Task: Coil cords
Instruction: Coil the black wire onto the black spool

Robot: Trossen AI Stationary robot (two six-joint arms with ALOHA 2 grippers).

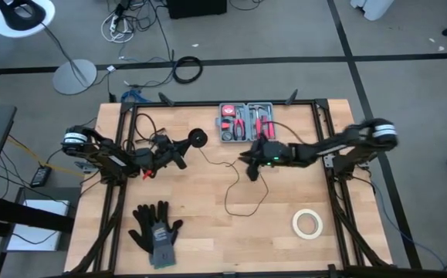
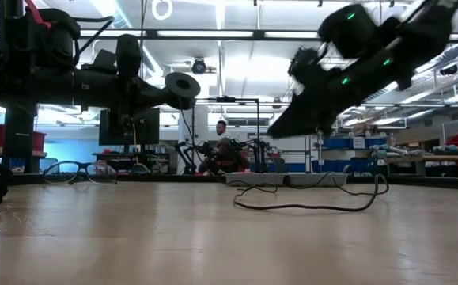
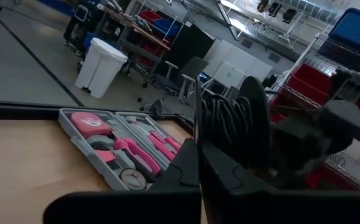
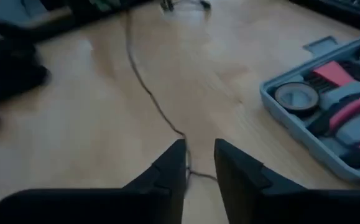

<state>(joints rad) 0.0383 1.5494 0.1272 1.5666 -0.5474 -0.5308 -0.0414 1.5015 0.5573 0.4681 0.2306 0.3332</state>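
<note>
The thin black cord (image 1: pixel 238 202) lies in loose loops on the middle of the wooden table and runs up to a small round black disc (image 1: pixel 198 138). In the left wrist view the disc is a spool with cord wound on it (image 3: pixel 229 121). My left gripper (image 1: pixel 183 147) is shut on the spool and holds it above the table's left half (image 2: pixel 183 85). My right gripper (image 1: pixel 250 164) hovers above the table near the centre, pointing down and to the left, with its fingers a narrow gap apart (image 4: pixel 199 163). The cord (image 4: pixel 161 106) runs on the table under that gap. My left gripper pinches the thin near flange of the spool (image 3: pixel 196 118) between its two fingers, at the flange's edge. The fingers lie about level and point toward the table's right. The spool is lifted clear of the table, and the cord trails from it down to the tabletop.
An open grey tool case (image 1: pixel 242 122) with pink-handled tools lies at the far middle, close to my right gripper. A white tape roll (image 1: pixel 307 223) lies at the near right, and black gloves (image 1: pixel 156 228) at the near left. Glasses (image 2: pixel 78 170) lie at the left.
</note>
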